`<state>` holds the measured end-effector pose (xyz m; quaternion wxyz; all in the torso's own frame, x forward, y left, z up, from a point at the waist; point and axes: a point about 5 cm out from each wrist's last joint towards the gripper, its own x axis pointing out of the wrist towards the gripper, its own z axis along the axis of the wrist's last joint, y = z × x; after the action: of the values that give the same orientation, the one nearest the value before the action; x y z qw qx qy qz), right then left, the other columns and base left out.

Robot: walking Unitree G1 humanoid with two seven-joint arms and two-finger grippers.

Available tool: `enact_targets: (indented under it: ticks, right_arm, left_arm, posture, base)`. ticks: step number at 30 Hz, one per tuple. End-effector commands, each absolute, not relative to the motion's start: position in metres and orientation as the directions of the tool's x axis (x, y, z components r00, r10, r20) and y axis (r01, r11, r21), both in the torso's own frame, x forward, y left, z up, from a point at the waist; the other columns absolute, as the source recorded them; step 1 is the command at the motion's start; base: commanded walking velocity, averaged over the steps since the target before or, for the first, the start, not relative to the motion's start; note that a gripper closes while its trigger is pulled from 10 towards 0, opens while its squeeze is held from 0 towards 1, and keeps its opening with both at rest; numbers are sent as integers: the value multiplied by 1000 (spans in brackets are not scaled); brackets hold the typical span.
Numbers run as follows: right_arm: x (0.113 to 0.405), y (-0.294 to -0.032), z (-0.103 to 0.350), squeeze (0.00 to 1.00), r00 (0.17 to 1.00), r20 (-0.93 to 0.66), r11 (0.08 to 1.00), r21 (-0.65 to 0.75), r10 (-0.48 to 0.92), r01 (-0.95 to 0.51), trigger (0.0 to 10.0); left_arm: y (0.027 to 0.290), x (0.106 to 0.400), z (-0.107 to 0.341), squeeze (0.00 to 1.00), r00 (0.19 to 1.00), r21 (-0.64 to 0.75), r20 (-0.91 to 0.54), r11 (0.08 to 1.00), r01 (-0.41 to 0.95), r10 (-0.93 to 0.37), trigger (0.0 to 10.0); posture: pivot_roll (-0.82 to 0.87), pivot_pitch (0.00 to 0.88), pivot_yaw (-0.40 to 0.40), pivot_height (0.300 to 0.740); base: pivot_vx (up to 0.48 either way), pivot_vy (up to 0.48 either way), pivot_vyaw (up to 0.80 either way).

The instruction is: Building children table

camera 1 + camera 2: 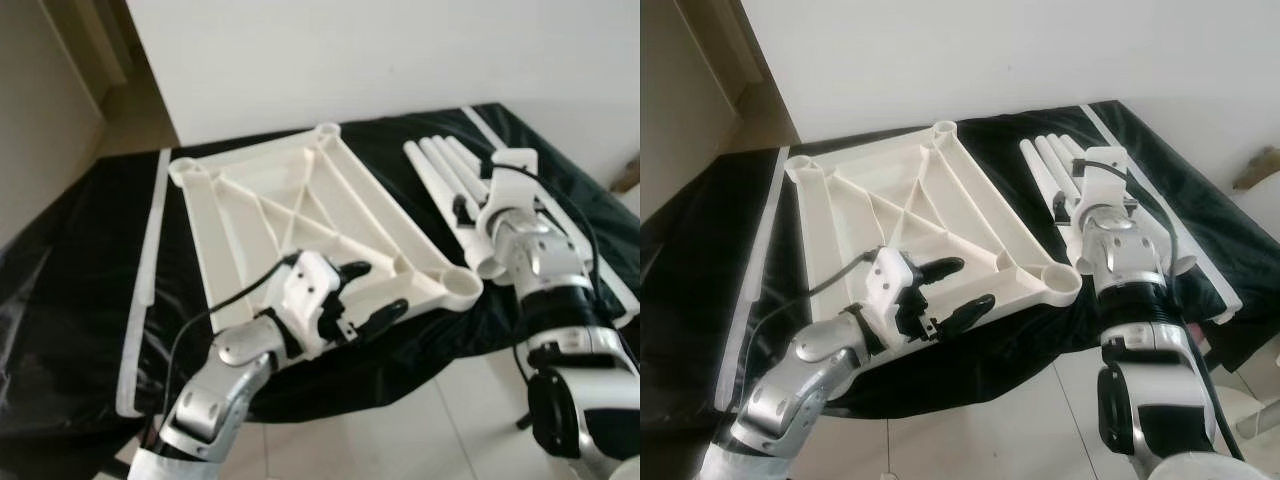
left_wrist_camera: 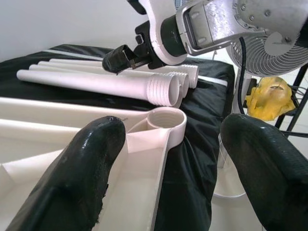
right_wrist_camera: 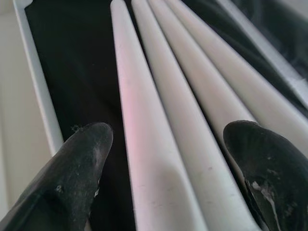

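Left wrist view puts my left tool nearest, its two black fingers spread apart with nothing between them, hovering at the near edge of the white tabletop. I see that top lying upside down on the black sheet covering the bench, ribs up, with a round leg socket at its near right corner, just beyond my fingertips.

To the right, my right tool is lowered over the white legs. Its fingers are apart, straddling the legs; I cannot tell from the wrist camera whether either finger touches one. The legs lie side by side on the sheet, touching one another, just beside the tabletop's right edge, their threaded ends pointing toward the near side.

Past the bench edge on the right, a fan stands on the floor with a yellow bag beside it. Farthest back, a white wall runs behind the bench.
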<state>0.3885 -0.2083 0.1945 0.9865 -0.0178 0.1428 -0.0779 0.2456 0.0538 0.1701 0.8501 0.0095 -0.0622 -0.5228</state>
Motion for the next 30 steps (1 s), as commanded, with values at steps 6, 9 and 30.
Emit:
enact_targets:
  ticks: [6, 9, 30]
  right_arm:
    - [394, -215, 192, 0, 925, -362, 990, 29, -116, 135, 10000]
    - [400, -220, 198, 0, 920, -375, 990, 23, -118, 136, 10000]
    - [405, -205, 208, 0, 835, -551, 994, 91, -5, 66, 10000]
  left_arm:
    - [59, 246, 171, 0, 484, 94, 84, 490, 866, -871, 10000]
    - [60, 243, 170, 0, 482, 88, 79, 487, 869, -873, 10000]
    - [58, 214, 162, 0, 458, -4, 33, 458, 889, -888, 10000]
  posture:
    - [33, 12, 39, 740]
    - [34, 26, 49, 740]
    - [38, 161, 58, 740]
  base:
    - [0, 0, 0]
    - [0, 0, 0]
    - [0, 0, 0]
